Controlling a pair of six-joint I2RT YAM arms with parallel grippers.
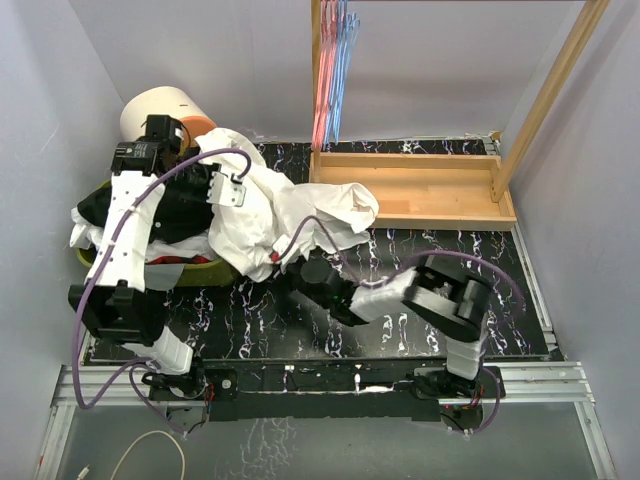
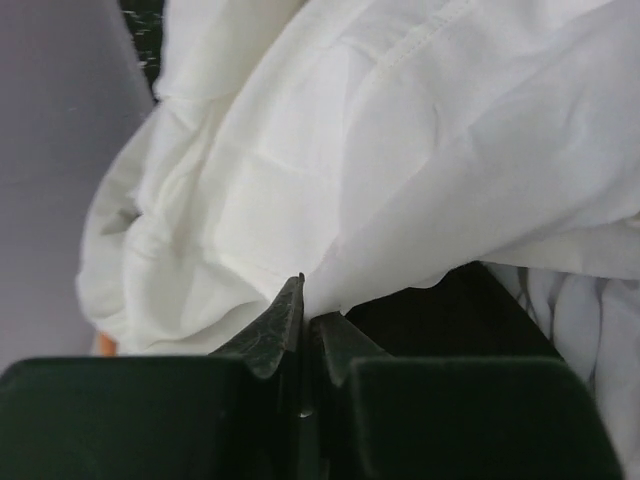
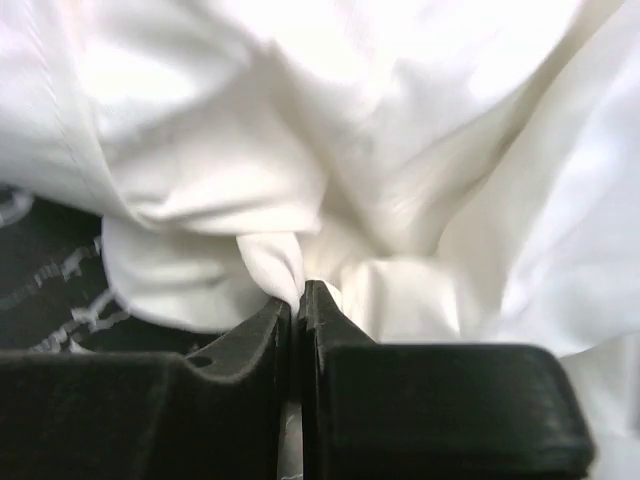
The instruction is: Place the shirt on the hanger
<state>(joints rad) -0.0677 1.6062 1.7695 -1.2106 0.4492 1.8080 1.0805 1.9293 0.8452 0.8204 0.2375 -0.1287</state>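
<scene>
The white shirt (image 1: pixel 285 210) lies bunched at the table's back left, partly over a basket. My left gripper (image 1: pixel 230 190) is at its left part. In the left wrist view the left gripper (image 2: pixel 306 308) is shut on an edge of the shirt (image 2: pixel 380 150). My right gripper (image 1: pixel 284 263) is at the shirt's near edge. In the right wrist view the right gripper (image 3: pixel 300 292) is shut on a fold of the shirt (image 3: pixel 330 130). The light-blue hanger (image 1: pixel 343 62) hangs on the wooden rack at the back, beside pink hangers (image 1: pixel 322 70).
A yellow-green basket (image 1: pixel 205 272) at the left holds a black garment (image 1: pixel 180 205) and other clothes. A wooden rack base (image 1: pixel 420 190) stands at the back right, with a slanting post (image 1: pixel 550 95). A white and orange roll (image 1: pixel 160 108) sits in the back left corner.
</scene>
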